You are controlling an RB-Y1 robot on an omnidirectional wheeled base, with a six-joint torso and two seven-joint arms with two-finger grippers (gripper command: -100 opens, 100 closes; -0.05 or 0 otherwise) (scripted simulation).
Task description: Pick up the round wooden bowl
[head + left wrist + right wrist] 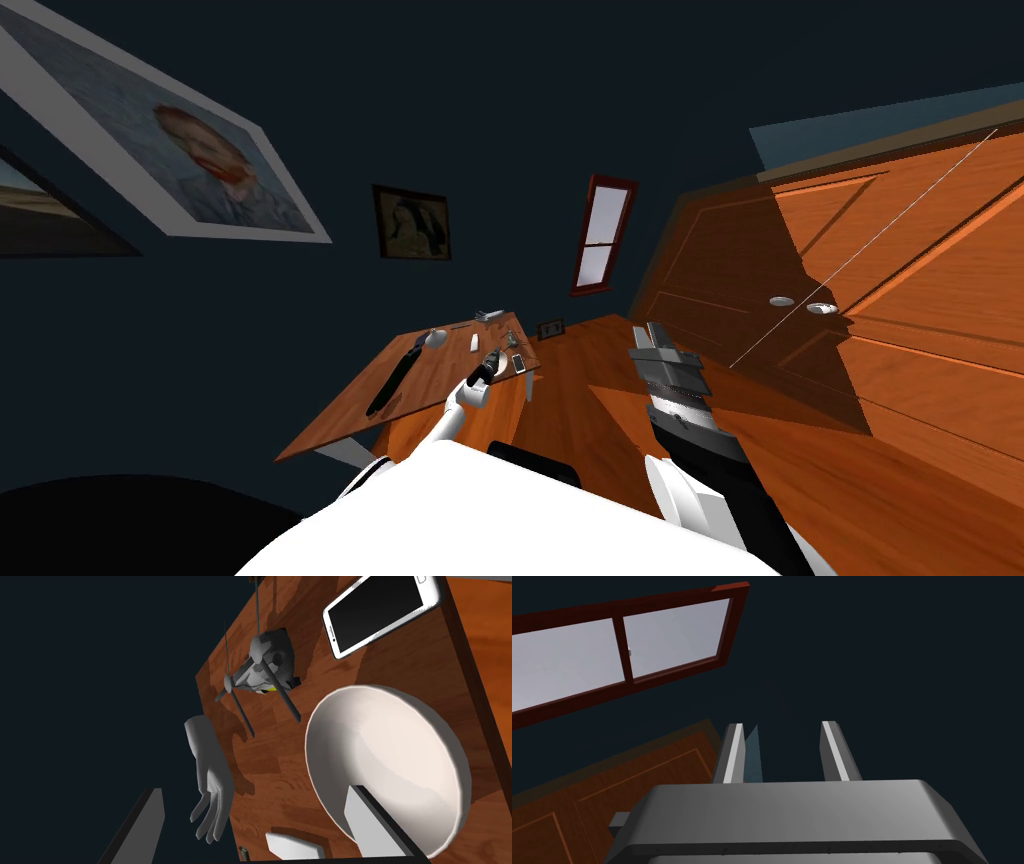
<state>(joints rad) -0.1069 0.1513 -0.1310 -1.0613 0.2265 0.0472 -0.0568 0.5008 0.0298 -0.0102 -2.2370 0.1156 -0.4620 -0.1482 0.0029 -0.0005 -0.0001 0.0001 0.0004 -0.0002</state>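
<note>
Bowl [395, 761] rim between left tool's [254, 790] 2 fingers [372, 826].

Home, perhaps a study (framed pictures [190, 150], desk [440, 362])

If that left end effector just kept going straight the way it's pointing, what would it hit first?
Probably the white bowl: one finger of the left end effector lines up with its inside, though depth is unclear.
</note>
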